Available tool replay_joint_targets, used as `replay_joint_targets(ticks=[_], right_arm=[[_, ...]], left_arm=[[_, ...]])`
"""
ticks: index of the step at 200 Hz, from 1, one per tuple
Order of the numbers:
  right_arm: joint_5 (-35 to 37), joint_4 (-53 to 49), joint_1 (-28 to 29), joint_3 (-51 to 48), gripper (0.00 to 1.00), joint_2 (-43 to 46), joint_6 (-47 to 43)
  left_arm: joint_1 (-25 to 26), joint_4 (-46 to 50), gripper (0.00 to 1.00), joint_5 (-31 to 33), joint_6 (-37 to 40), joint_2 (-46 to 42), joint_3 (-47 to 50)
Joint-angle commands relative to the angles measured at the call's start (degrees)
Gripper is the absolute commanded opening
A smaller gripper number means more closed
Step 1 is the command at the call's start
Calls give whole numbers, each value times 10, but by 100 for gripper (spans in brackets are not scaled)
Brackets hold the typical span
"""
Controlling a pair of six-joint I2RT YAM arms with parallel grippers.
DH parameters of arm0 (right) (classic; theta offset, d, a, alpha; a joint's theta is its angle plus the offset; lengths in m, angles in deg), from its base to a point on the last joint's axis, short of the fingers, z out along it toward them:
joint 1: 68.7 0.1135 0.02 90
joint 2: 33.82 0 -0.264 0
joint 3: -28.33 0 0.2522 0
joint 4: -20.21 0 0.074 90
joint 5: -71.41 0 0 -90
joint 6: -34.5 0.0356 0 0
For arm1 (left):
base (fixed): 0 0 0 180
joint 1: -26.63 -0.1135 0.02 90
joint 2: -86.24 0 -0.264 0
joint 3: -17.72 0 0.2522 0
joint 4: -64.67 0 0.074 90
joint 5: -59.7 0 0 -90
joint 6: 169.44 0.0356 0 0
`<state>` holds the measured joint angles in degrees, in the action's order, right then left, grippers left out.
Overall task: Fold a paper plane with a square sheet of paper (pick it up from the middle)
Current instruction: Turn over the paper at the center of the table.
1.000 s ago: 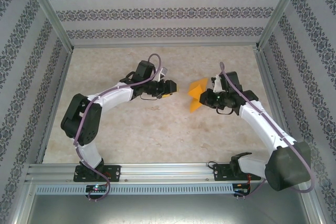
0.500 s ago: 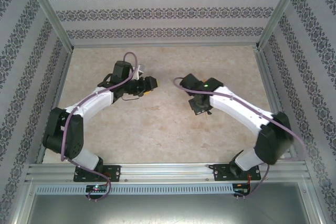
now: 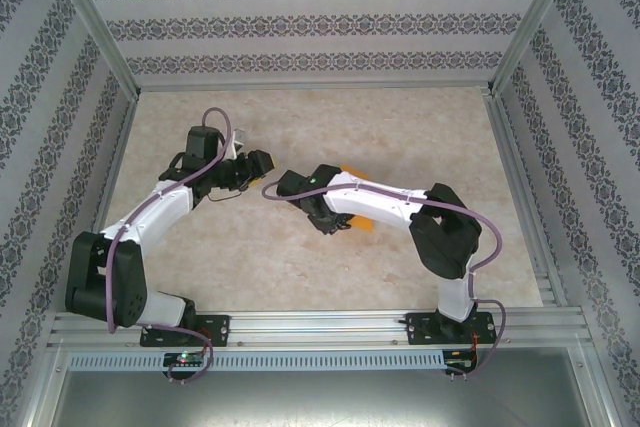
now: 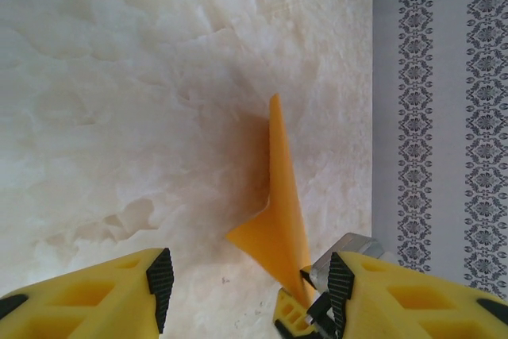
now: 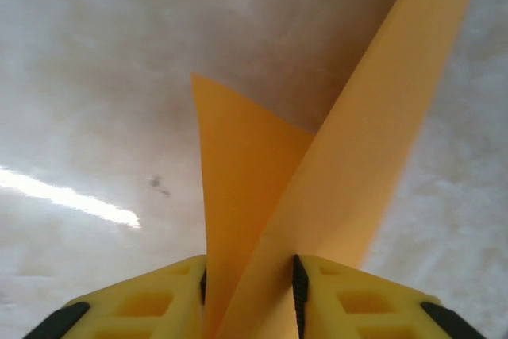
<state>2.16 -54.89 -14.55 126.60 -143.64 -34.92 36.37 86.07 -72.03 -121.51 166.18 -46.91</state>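
Two pointed flaps already rise from your partly folded orange paper [image 5: 246, 172], which sits between the right gripper's [image 5: 249, 283] jaws; you cannot tell if they pinch it. Left gripper [image 4: 249, 287] jaws stand apart, empty. Wing folds probably remain.

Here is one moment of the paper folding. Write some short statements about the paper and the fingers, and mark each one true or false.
1. The paper is orange. True.
2. The paper lies flat and unfolded. False: it is folded, with flaps rising from the crease.
3. The paper passes between the right fingers. True.
4. The left fingers are pressed together. False: they stand apart, with a gap between them.
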Motion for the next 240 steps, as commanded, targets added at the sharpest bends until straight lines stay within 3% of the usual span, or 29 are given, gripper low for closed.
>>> replay_joint_targets(ticks=[1,76,103,126,191,240], right_arm=[[-66,55,2,-13,35,5,-4],[-207,181,-24,-102,50,87,7],[-282,236,-57,-153,52,138,25],[-305,256,-80,-190,52,179,37],[-367,344,-205,-392,53,332,128],[-457,471,-260,-496,56,357,200]], left_arm=[[-8,27,57,1,21,-14,7],[3,16,57,-47,31,46,-7],[29,12,57,-52,33,81,-30],[61,9,57,-50,36,122,-61],[161,-11,42,-31,30,213,-117],[212,-21,29,-37,38,269,-126]])
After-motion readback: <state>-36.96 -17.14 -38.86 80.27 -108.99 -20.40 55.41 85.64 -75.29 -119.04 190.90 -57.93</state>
